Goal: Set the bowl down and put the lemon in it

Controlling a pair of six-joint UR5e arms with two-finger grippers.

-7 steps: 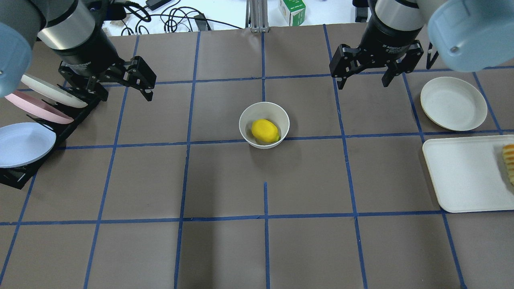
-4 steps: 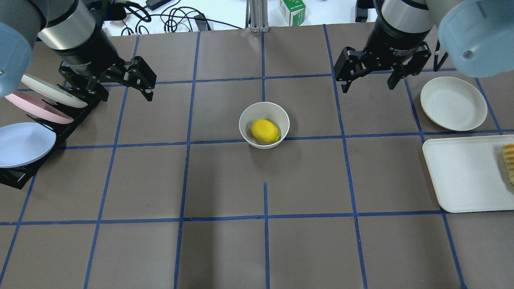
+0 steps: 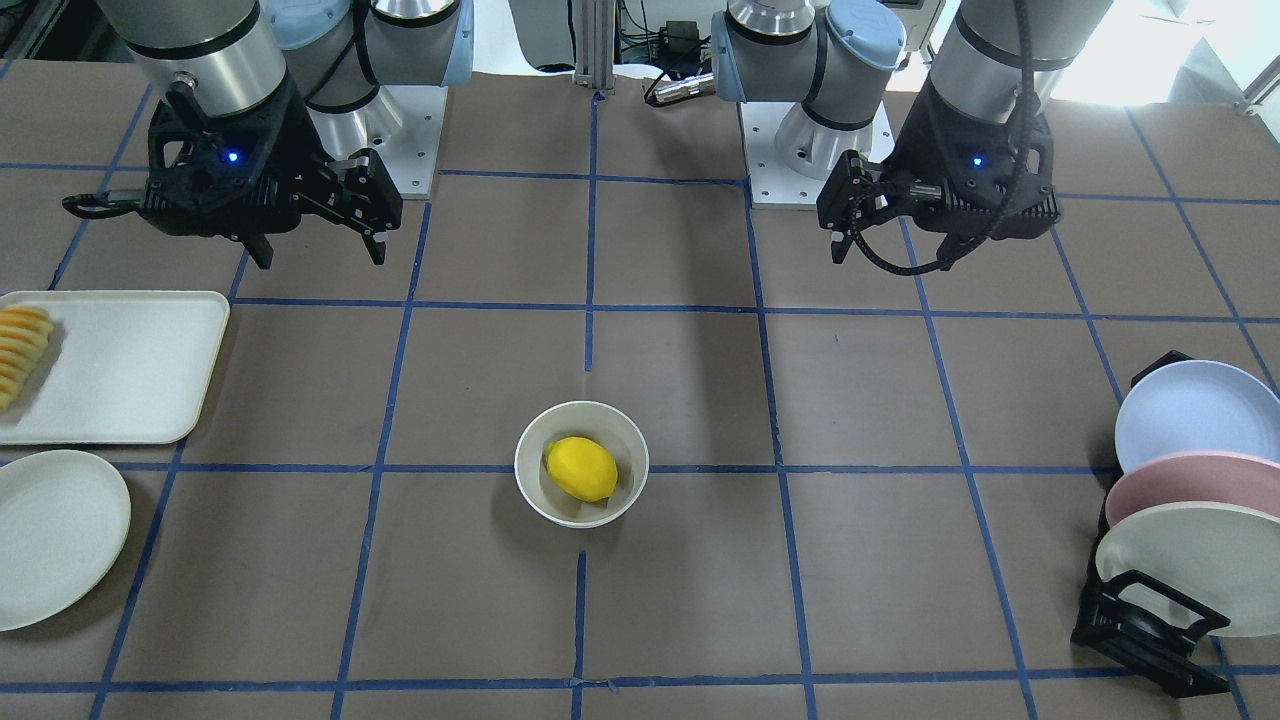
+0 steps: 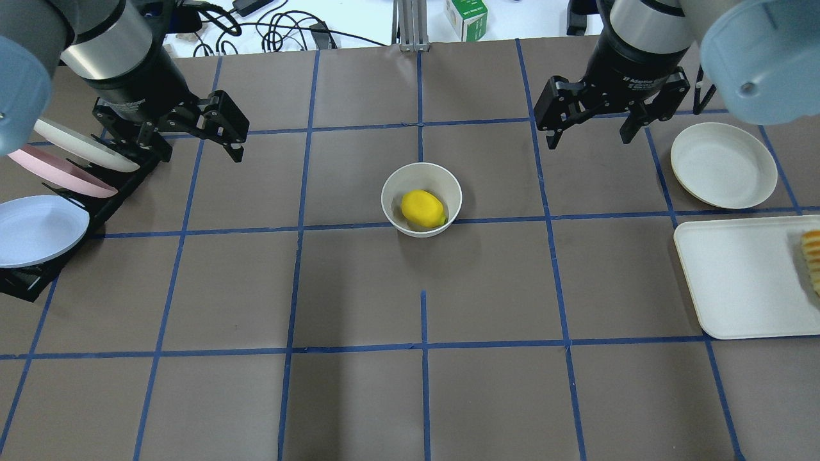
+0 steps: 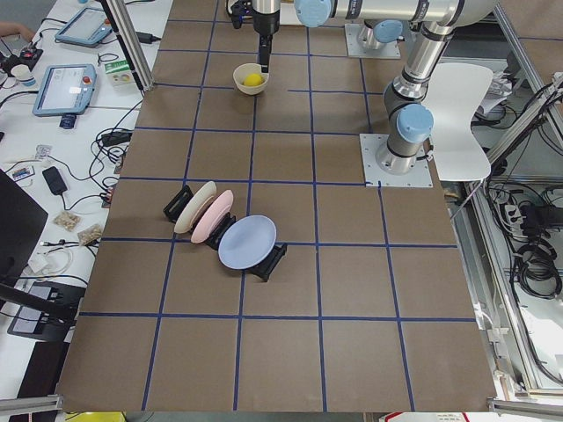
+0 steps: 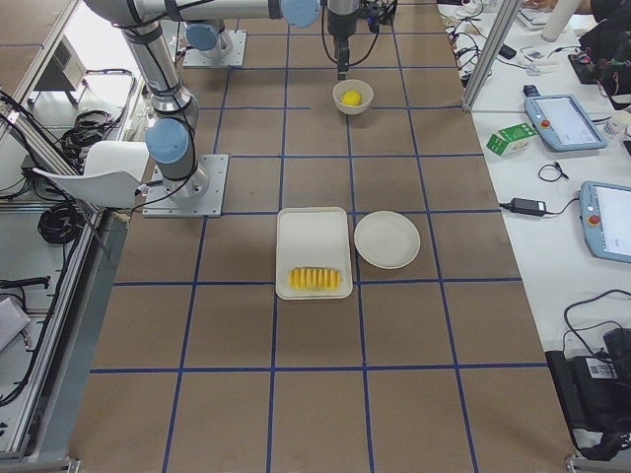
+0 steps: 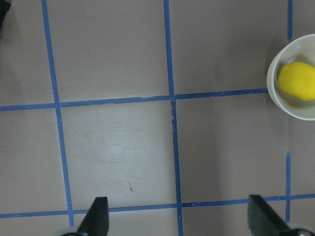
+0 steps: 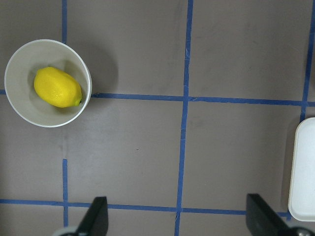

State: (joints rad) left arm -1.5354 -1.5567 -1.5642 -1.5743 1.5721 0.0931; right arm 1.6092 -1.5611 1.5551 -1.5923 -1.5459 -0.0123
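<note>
The off-white bowl (image 4: 392, 186) stands upright at the middle of the table. The yellow lemon (image 4: 423, 209) lies inside it. Both also show in the front view (bowl (image 3: 530, 450), lemon (image 3: 581, 468)), the left wrist view (bowl (image 7: 295, 111), lemon (image 7: 298, 81)) and the right wrist view (bowl (image 8: 29, 111), lemon (image 8: 57, 87)). My left gripper (image 4: 200, 152) hovers open and empty to the bowl's far left. My right gripper (image 4: 588, 141) hovers open and empty to its far right. Neither touches the bowl.
A black rack holds white, pink and blue plates (image 4: 45, 186) at the left edge, close to my left gripper. A flat off-white plate (image 4: 724, 165) and a white tray (image 4: 737, 282) with a ridged piece of bread sit at the right.
My right gripper has drifted a little to the right, away from the bowl, still open. My left arm, the bowl and the lemon have not moved.
</note>
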